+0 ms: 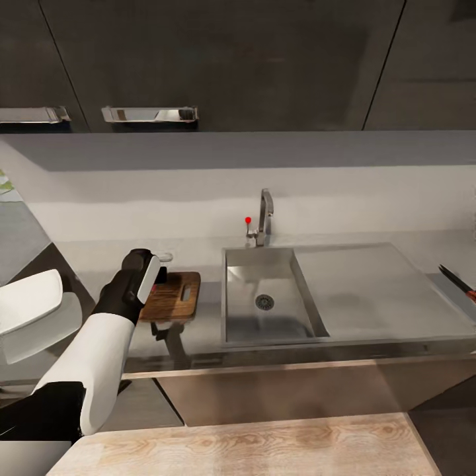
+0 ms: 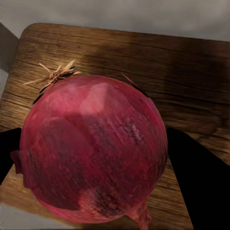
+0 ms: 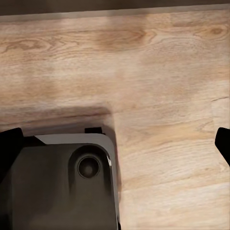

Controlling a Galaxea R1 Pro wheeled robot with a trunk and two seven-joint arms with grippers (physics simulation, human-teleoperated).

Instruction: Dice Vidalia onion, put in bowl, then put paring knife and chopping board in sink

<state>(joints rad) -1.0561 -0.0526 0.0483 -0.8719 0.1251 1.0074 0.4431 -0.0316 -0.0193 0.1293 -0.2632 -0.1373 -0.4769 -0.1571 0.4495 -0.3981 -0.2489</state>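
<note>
The Vidalia onion (image 2: pixel 96 153), a dark pink ball with a dry root tuft, sits between the two black fingers (image 2: pixel 199 184) of my left gripper (image 1: pixel 154 281), which is shut on it. It is held just over the brown chopping board (image 1: pixel 178 295), which lies on the countertop (image 1: pixel 205 324) left of the sink (image 1: pixel 311 291). Whether the onion rests on the board I cannot tell. The red-handled paring knife (image 1: pixel 456 279) lies at the far right, beyond the drainer. The clear bowl (image 1: pixel 30 301) stands just behind the board. In the right wrist view, my right gripper (image 3: pixel 115 143) is open over the wood-plank floor.
The chrome tap (image 1: pixel 264 221) with a red dot rises behind the basin. Black upper cabinets with steel handles (image 1: pixel 151 114) hang above the grey wall. Part of the robot's dark base (image 3: pixel 57 187) shows under the right gripper.
</note>
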